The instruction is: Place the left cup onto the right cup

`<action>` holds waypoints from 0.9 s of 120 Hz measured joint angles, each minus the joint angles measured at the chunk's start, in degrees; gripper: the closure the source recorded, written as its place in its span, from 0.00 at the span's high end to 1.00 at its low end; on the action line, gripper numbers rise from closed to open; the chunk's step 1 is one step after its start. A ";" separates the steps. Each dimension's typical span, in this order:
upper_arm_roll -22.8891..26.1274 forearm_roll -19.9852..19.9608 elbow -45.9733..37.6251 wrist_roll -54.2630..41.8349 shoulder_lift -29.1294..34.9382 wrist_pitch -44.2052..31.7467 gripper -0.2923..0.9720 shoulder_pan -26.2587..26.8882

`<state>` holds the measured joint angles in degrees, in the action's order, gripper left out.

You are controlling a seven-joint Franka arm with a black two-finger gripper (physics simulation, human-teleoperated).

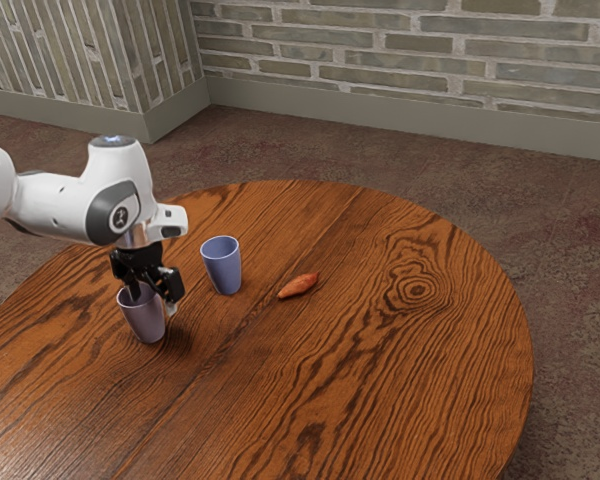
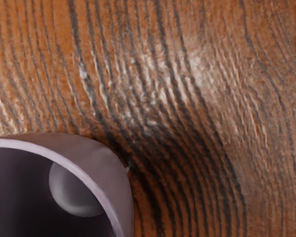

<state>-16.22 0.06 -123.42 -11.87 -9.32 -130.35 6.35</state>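
Two upright, apart | mauve cup (image 1: 143, 318) — blue cup (image 1: 221, 268) | wooden table (image 1: 380, 380)

Illumination is even, diffuse and moderately bright. In the exterior view the cup (image 1: 143, 316) below the claw (image 1: 151, 291) casts a soft, faint shadow on the worktop (image 1: 380, 380) toward the exterior view's right. In the wrist view a pale sheen crosses the wood grain; the cup's rim is sharp.

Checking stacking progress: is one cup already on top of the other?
No, the cup by the gripper and the other cup are apart, with bare table between them.
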 joint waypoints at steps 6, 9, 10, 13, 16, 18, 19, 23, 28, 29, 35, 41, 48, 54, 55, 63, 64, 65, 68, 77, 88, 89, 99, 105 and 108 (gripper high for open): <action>0.01 -0.07 -0.01 -0.02 -0.62 -0.36 0.76 -0.01; -0.01 -0.13 -0.01 -0.02 -0.95 -0.55 0.76 0.00; -0.01 -0.18 -0.02 -0.03 -1.05 -0.62 0.76 0.00; -0.02 -0.35 -0.01 -0.04 -1.37 -0.82 0.76 0.00; -0.03 -0.51 -0.01 -0.04 -1.66 -1.01 0.76 0.00; -0.02 -0.59 -0.01 -0.05 -1.88 -1.13 0.76 -0.01; -0.03 -0.63 -0.01 -0.05 -1.98 -1.20 0.76 -0.01; -0.03 -0.77 -0.03 -0.06 -2.30 -1.45 0.76 0.00; -0.04 -0.89 -0.04 -0.07 -2.83 -1.84 0.76 -0.03; -0.04 -0.91 -0.04 -0.07 -2.93 -1.94 0.76 -0.04; -0.04 -1.01 -0.02 -0.08 -3.43 -2.43 0.76 -0.08; -0.04 -1.09 -0.06 -0.09 -3.89 -2.88 0.75 -0.24; -0.04 -1.25 -0.13 -0.11 -4.16 -3.30 0.74 -0.60; -0.04 -1.53 -0.16 -0.12 -4.25 -3.57 0.71 -0.77; -0.04 -1.56 -0.16 -0.13 -4.26 -3.61 0.70 -0.78; -0.07 -1.85 -0.19 -0.14 -4.30 -3.87 0.61 -0.85; -0.08 -1.89 -0.20 -0.14 -4.30 -3.89 0.59 -0.86; -0.09 -1.94 -0.21 -0.14 -4.30 -3.92 0.58 -0.86; -0.10 -2.08 -0.23 -0.14 -4.30 -3.99 0.53 -0.88; -0.16 -2.61 -0.36 -0.08 -4.31 -4.12 0.40 -0.88; -0.16 -3.09 -0.50 0.07 -4.31 -4.16 0.30 -0.85; -0.16 -3.12 -0.52 0.08 -4.30 -4.16 0.29 -0.84; -0.16 -3.30 -0.53 0.21 -4.25 -4.13 0.23 -0.80; -0.16 -3.37 -0.53 0.29 -4.23 -4.10 0.21 -0.80; -0.17 -3.38 -0.53 0.34 -4.24 -4.08 0.20 -0.81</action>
<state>-16.39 -3.32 -123.95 -11.53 -13.56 -134.44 5.54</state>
